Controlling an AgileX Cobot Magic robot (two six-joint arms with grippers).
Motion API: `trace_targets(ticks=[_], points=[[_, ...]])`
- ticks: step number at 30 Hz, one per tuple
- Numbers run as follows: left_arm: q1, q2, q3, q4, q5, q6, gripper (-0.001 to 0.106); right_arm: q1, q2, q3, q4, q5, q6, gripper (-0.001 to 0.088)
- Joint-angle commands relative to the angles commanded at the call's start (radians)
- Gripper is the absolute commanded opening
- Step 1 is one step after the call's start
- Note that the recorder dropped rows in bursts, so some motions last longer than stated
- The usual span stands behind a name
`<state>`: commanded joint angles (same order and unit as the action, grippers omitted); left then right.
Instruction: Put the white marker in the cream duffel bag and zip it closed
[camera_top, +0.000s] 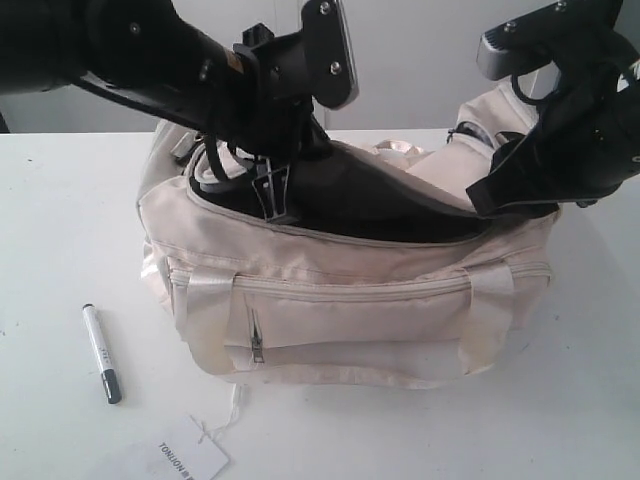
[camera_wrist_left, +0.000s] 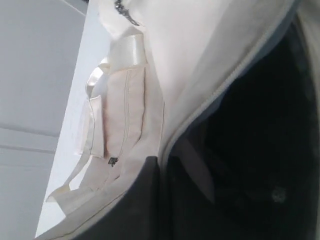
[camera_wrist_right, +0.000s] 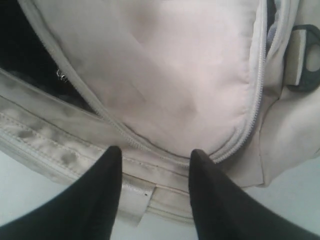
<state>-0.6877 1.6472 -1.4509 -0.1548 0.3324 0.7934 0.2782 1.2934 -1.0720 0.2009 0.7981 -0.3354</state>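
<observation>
One white marker (camera_top: 101, 352) lies on the desk (camera_top: 60, 200), left of the cream duffel bag (camera_top: 350, 310), nearer the left jaws, whose state is hidden; right jaws apart.

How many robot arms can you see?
2. The left arm reaches into the open cream duffel bag from the left; the right arm is at the bag's right end. None seems hidden.

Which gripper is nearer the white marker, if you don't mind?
Left. The left gripper reaches into the cream duffel bag on the side towards the white marker; the right gripper sits at the bag's far end.
</observation>
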Motion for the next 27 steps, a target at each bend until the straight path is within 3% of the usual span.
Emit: trace_targets(ticks=[4,10,13,14,19,27], points=[[0.017,0.005,-0.029,-0.038,0.017,-0.042,0.000,0.000,0.000,0.000,0.053,-0.003,-0.017,0.0414],[0.020,0.034,-0.048,-0.119,0.000,-0.042,0.000,0.000,0.000,0.000,0.187,0.015,-0.153,0.0414],[0.059,0.080,-0.107,-0.336,0.011,-0.035,0.000,0.000,0.000,0.002,0.290,0.080,-0.285,0.0414],[0.068,0.088,-0.120,-0.359,0.023,-0.035,0.000,0.000,0.000,0.002,0.298,0.080,-0.300,0.0414],[0.120,0.152,-0.223,-0.426,0.175,-0.029,0.000,0.000,0.002,0.004,0.353,0.110,-0.370,0.0414],[0.218,0.226,-0.373,-0.505,0.375,-0.029,0.000,0.000,0.048,0.004,0.559,0.130,-0.722,0.0452]])
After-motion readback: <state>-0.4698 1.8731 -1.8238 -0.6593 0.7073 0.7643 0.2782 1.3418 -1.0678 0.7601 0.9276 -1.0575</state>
